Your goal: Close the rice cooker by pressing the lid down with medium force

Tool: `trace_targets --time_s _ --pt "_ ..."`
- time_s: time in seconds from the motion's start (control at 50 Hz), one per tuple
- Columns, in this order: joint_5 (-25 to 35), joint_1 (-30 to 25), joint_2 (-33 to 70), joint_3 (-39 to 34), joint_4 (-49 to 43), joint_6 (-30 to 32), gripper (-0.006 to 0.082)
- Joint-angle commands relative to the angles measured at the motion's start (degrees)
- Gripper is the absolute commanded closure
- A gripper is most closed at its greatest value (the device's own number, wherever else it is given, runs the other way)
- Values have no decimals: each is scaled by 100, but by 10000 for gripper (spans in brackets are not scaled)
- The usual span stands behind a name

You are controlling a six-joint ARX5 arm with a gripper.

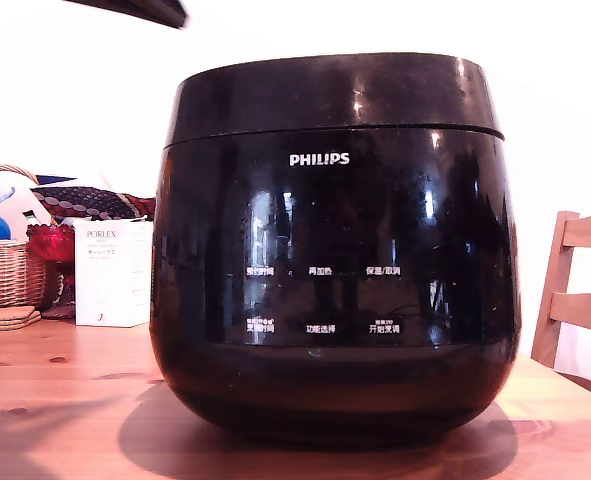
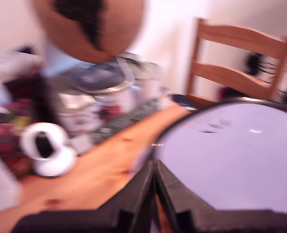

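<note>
Exterior view: the rice cooker point(image 1: 335, 250) sits centred on the wooden surface point(image 1: 45, 400), glossy black, PHILIPS logo point(image 1: 319, 159) and white button labels facing the camera. The lid point(image 1: 333, 93) lies down flat on the body, seam line level all round. A dark arm part point(image 1: 140, 10) shows at the top edge, well above the cooker. Toward this view's left: wicker basket point(image 1: 5, 265), white box point(image 1: 112, 272). At its right, a wooden chair point(image 1: 575, 290).

Wrist view, blurred: the hand point(image 2: 154, 177) has its black fingers point(image 2: 133, 194) pressed together, tips meeting, nothing between them. It hangs near the rim of the lid's pale, reflective top point(image 2: 230, 155).
</note>
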Motion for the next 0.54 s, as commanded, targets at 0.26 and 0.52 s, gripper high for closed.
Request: trace_targets --time_s 0.26,0.52 --pt "-424 1038 -476 -59 46 496 789" --pt "-503 1631 -684 -59 42 492 789"
